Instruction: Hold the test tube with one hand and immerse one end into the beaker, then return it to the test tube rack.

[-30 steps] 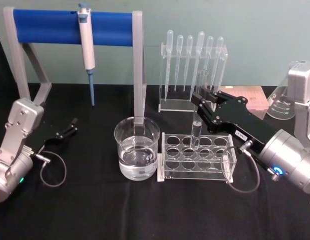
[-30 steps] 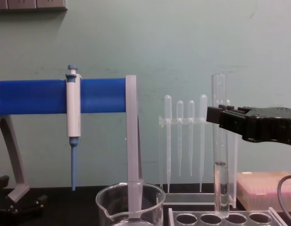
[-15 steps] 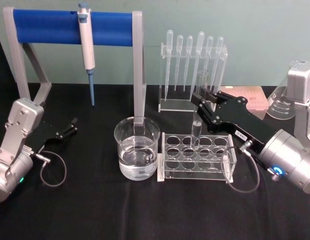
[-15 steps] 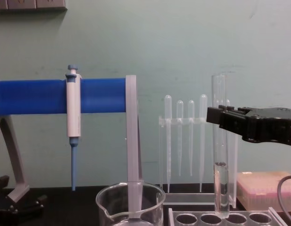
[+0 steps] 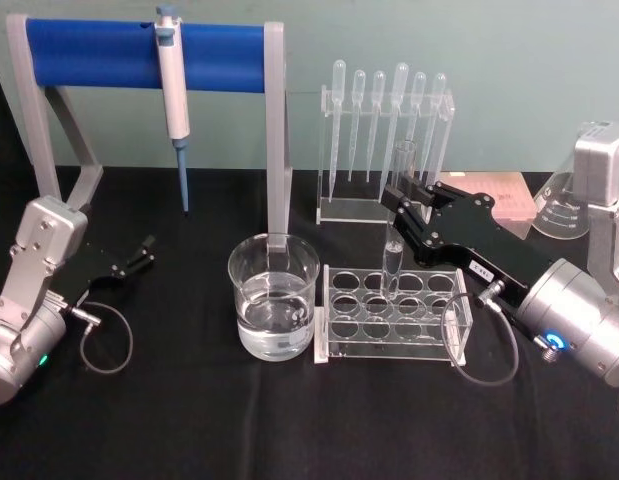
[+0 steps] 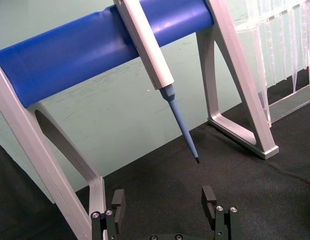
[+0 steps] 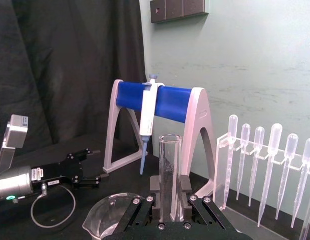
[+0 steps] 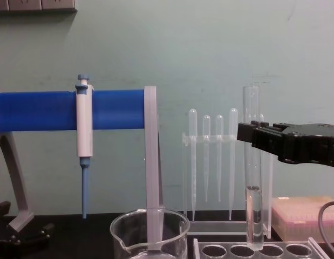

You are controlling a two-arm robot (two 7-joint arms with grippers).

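Test tube (image 5: 393, 262) (image 8: 253, 178) (image 7: 170, 167): upright, open rim up and round end down. It is held in its upper half by the right gripper.
Tube position: over the rear row of the test tube rack (image 5: 394, 318) (image 8: 229, 251), to the right of the beaker and apart from it. The round end sits at about the level of the rack's top plate. Whether it has entered a hole cannot be told.
Tube contents: clear liquid in the lower part, with its surface well below the grip.
Right gripper (image 5: 397, 212) (image 8: 252, 135) (image 7: 170, 196): reaches in level from the right. Both fingers are pressed against the glass, one on each side of the tube.
Beaker (image 5: 274, 295) (image 8: 149, 233) (image 7: 105, 216): stands on the black table (image 5: 239, 420), just left of the rack, partly filled with clear liquid.
Left gripper (image 5: 139, 252) (image 6: 164, 200): low over the table at the far left, well apart from the beaker. Its fingers are spread wide with nothing between them.
Background: a pipettor (image 5: 172, 85) hangs on the blue-barred stand (image 5: 99, 55). The pipettes (image 5: 400, 95) stand in a clear holder behind the rack.
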